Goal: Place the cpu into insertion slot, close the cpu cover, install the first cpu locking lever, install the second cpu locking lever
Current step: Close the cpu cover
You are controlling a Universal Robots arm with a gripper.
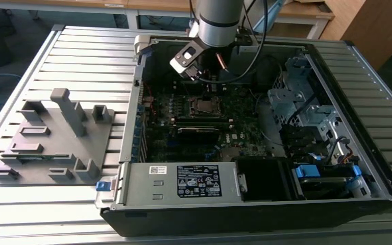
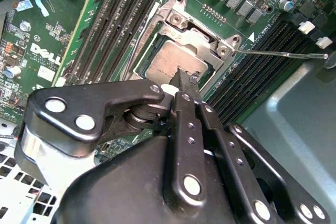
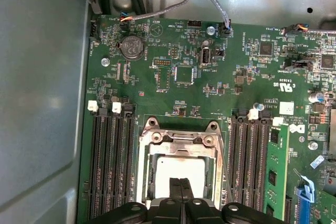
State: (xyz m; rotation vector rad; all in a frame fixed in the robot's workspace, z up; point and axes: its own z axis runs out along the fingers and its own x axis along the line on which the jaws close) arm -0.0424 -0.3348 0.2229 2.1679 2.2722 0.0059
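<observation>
While the gripper (image 3: 180, 183) hangs just over the cpu (image 3: 184, 167) with its fingers pressed together and nothing between them, the cpu lies in the insertion slot (image 1: 201, 105), near the centre of the exterior view. The cpu cover (image 3: 181, 139) lies around it.

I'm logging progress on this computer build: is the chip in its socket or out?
In. In both wrist views the chip lies flat inside the metal-framed socket, with the shut gripper just over it.

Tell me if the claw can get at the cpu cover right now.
Likely yes: the claw hangs just over the cpu, with nothing between it and the cpu cover.
</observation>
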